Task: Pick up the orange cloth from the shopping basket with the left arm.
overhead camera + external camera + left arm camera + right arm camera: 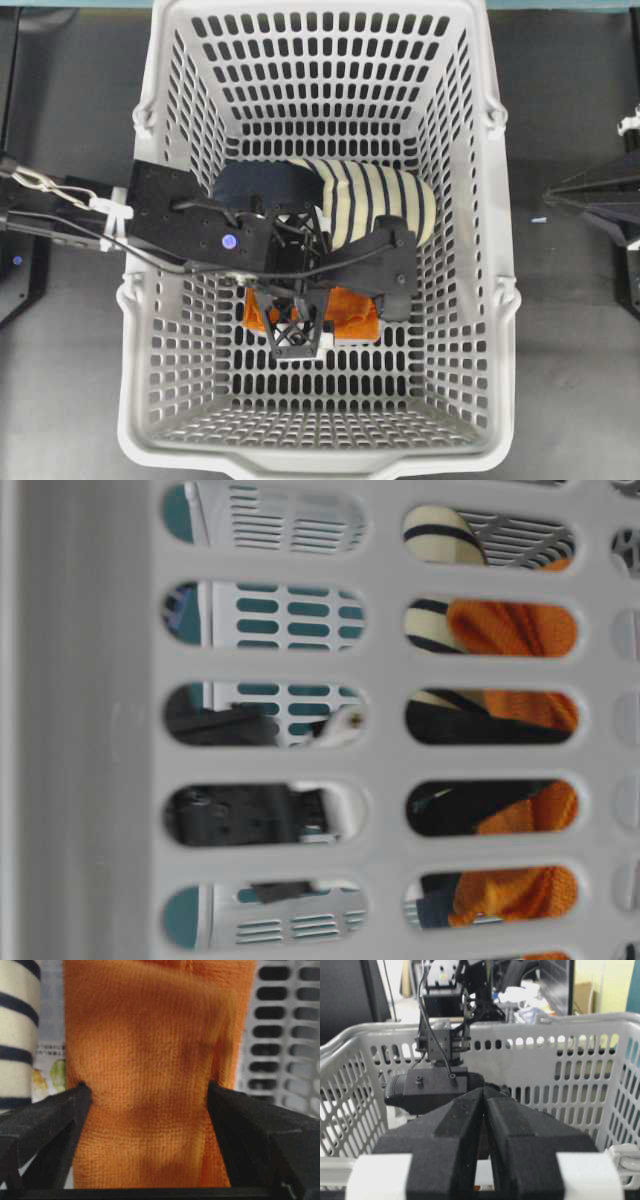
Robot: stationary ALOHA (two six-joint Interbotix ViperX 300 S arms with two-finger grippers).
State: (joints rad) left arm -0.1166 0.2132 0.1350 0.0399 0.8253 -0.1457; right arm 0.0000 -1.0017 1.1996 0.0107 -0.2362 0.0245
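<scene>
The orange cloth (355,312) lies on the floor of the grey shopping basket (500,300), in front of the striped slipper (375,200). My left arm reaches in from the left, and its gripper (345,300) points down over the cloth. In the left wrist view the cloth (150,1060) fills the gap between the two black fingers (55,1120), which stand wide apart at its sides. The left gripper (147,1092) is open around the cloth. The cloth also shows through the basket slots in the table-level view (515,630). My right gripper (484,1091) is shut and empty outside the basket.
The navy-and-cream slipper (15,1035) lies close beside the cloth. A printed white label or packet (47,1067) lies under the cloth's edge. The basket walls (560,1025) enclose the left gripper on all sides. The right arm (600,200) is held above the dark table at the right.
</scene>
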